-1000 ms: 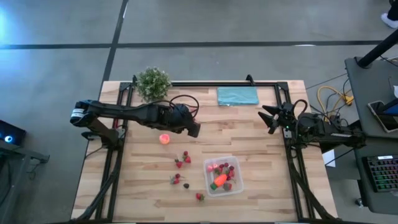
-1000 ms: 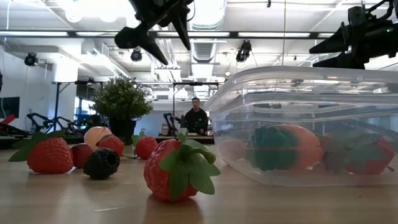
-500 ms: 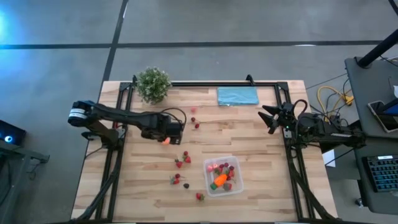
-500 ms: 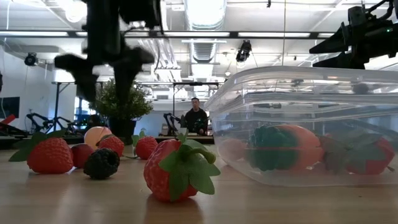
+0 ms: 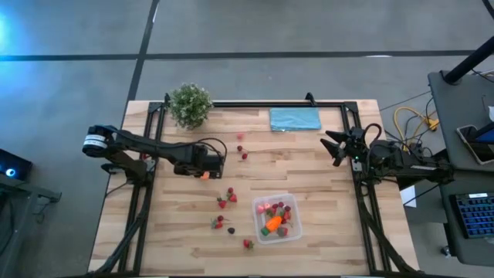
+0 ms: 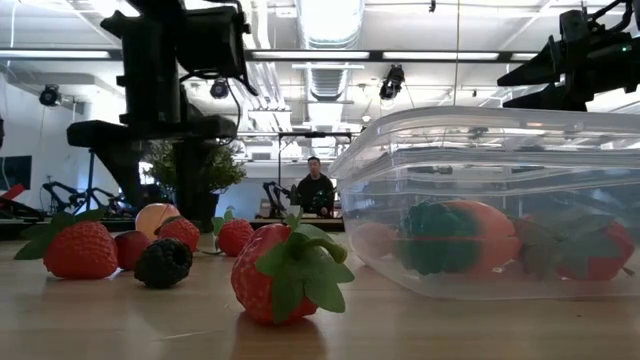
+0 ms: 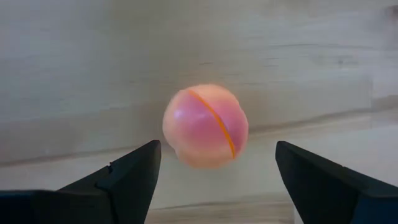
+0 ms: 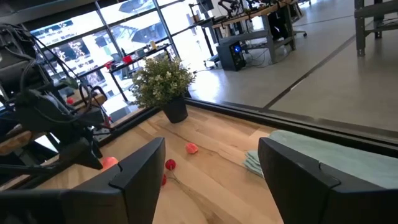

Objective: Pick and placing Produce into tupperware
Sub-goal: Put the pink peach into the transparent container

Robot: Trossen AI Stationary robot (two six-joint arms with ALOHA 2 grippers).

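A pink-orange ball [image 7: 205, 126] of the produce lies on the wooden table, left of the middle. My left gripper [image 7: 216, 152] points down over it, open, one finger on each side of the ball and apart from it; in the low view the gripper [image 6: 158, 165] hangs just above the ball [image 6: 155, 218]. Strawberries [image 5: 229, 194] lie scattered between the ball and the clear tupperware [image 5: 287, 233], which holds an orange carrot [image 5: 272, 224] and several red pieces. My right gripper [image 5: 336, 147] waits open at the table's right side, level, with nothing between its fingers.
A potted green plant [image 5: 190, 104] stands at the far left and a teal cloth [image 5: 295, 119] lies at the far edge. Two red pieces [image 5: 245, 155] lie right of my left gripper. A dark berry [image 6: 163, 262] and strawberries [image 6: 285, 270] sit near the front.
My left gripper has come down and moved toward the table's left edge, tipping from a slant until it points down, and now stands over the pink-orange ball. The ball and the other produce have stayed where they were.
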